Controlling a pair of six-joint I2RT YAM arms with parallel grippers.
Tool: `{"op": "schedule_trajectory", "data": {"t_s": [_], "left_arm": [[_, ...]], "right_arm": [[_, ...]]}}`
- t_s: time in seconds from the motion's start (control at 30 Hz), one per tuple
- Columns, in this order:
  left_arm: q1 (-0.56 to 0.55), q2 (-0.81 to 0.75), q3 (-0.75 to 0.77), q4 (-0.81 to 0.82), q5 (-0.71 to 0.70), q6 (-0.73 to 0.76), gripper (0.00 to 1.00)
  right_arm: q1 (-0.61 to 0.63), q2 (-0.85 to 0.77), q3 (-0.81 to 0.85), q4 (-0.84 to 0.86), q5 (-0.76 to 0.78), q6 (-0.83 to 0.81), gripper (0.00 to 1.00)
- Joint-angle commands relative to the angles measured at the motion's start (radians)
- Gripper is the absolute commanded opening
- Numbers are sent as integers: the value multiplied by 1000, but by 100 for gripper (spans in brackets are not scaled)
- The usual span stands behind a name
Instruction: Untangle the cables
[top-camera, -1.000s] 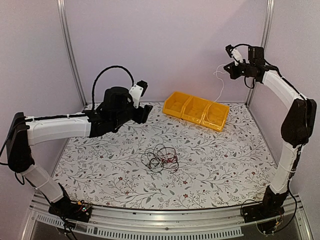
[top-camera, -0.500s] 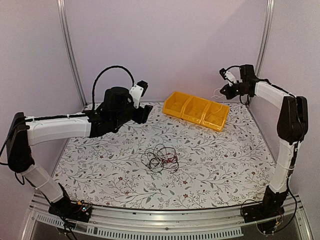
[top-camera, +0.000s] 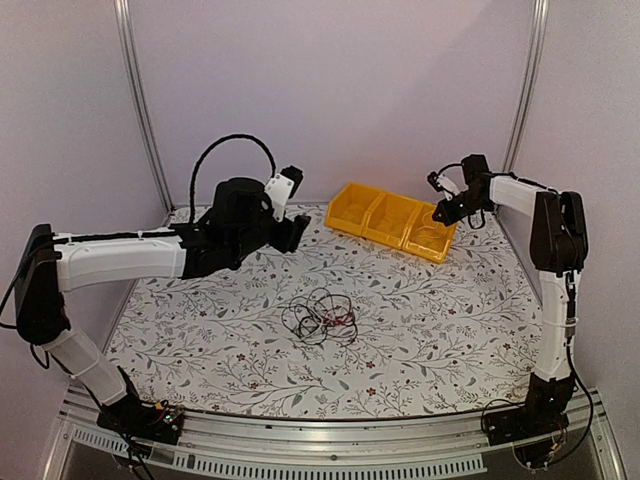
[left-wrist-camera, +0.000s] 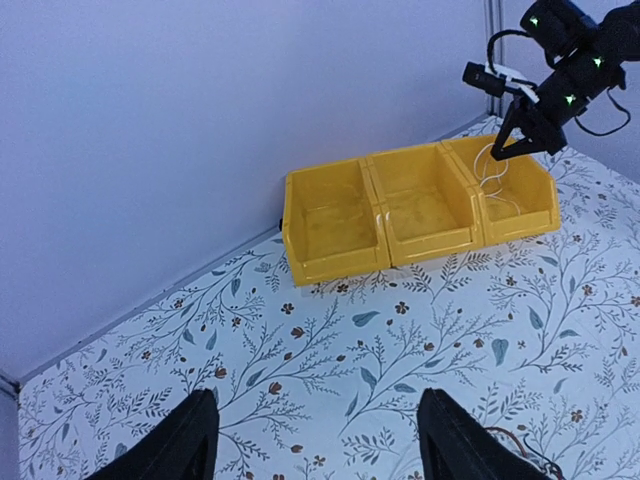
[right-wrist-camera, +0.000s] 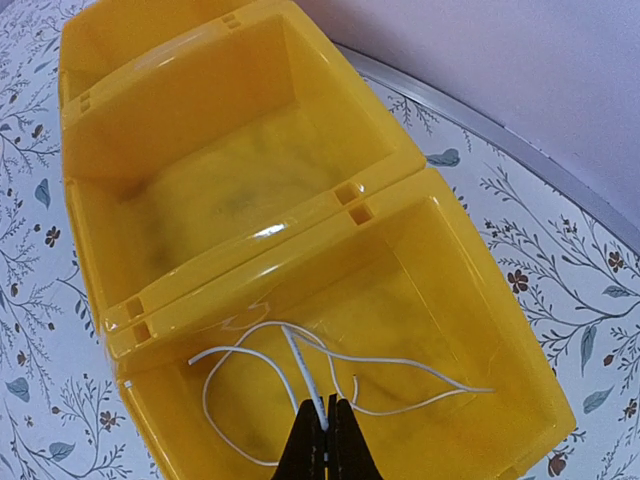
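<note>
The table (top-camera: 450, 330), covered in a floral print, fills the floor of the cell. The left arm (top-camera: 120, 258) reaches from the near left corner across the left side. The left gripper (left-wrist-camera: 320, 445) hangs above the table towards the far edge, its two fingers spread wide with nothing between them. The right arm (top-camera: 555, 260) stands along the right edge and bends in towards the far right corner.

A row of yellow bins (top-camera: 390, 215), three compartments joined side by side, sits at the far edge, right of centre. The right gripper (right-wrist-camera: 322, 440) hangs just over the compartment nearest the far right corner, its fingers pinched tight on a white cable (right-wrist-camera: 303, 372). The loose loops of that cable lie inside this compartment.

The tangle of cables (top-camera: 320, 316), black and red loops, lies flat near the middle of the table. It is well apart from both grippers and from the bins.
</note>
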Motion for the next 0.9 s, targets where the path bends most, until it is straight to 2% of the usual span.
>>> {"op": "schedule_trajectory", "data": {"t_s": [0.0,0.1,0.2,0.43,0.63,0.67,0.7,0.73,0.87], "left_arm": [[-22,18,9,1,-16,18,70],[-24,23,10,1,-15,15,70],[-24,27,14,-3,-5,7,70],[-22,47,54,-62,107,-18,67],[-21,43,89,-105,184,-74,77],[-21,39,96,-112,188,-102,83],[-19,35,107,-123,177,-147,97],[-13,33,118,-142,170,-193,99],[60,50,161,-311,163,-405,100]], "right_arm": [[-1,52,62,-51,32,8,0],[4,68,67,-54,37,6,0],[14,64,70,-64,65,2,7],[30,-70,45,-122,95,3,43],[30,-252,-50,-146,83,-6,52],[31,-281,-64,-152,65,-6,52],[31,-304,-83,-159,37,-7,52],[33,-342,-104,-163,14,-12,52],[36,-477,-202,-159,-65,-19,53]]}}
